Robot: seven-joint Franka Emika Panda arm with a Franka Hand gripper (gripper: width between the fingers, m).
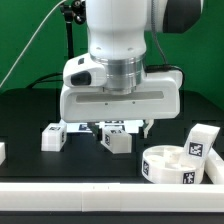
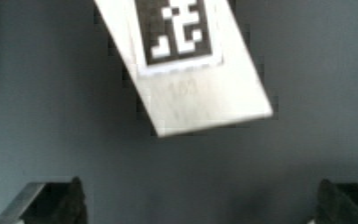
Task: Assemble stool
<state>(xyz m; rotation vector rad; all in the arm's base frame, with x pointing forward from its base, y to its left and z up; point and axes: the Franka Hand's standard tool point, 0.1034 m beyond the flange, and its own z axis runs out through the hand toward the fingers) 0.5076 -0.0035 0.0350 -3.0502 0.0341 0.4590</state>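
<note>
The round white rimmed seat (image 1: 175,165) lies at the front on the exterior view's right, with tags on its rim. One white tagged leg (image 1: 118,141) lies on the black table just below my gripper (image 1: 120,128). It also shows in the wrist view (image 2: 190,65), lying tilted ahead of the fingertips. A second leg (image 1: 52,137) lies to the exterior view's left and a third leg (image 1: 203,140) stands in the seat. My gripper (image 2: 202,205) is open wide and empty, with its fingers (image 2: 51,200) apart and only bare table between them.
A white tagged piece (image 1: 112,125) lies behind the middle leg, partly hidden by my gripper. Another white object (image 1: 2,151) is cut off at the exterior view's left edge. A white strip (image 1: 70,190) runs along the table's front edge. A green backdrop stands behind.
</note>
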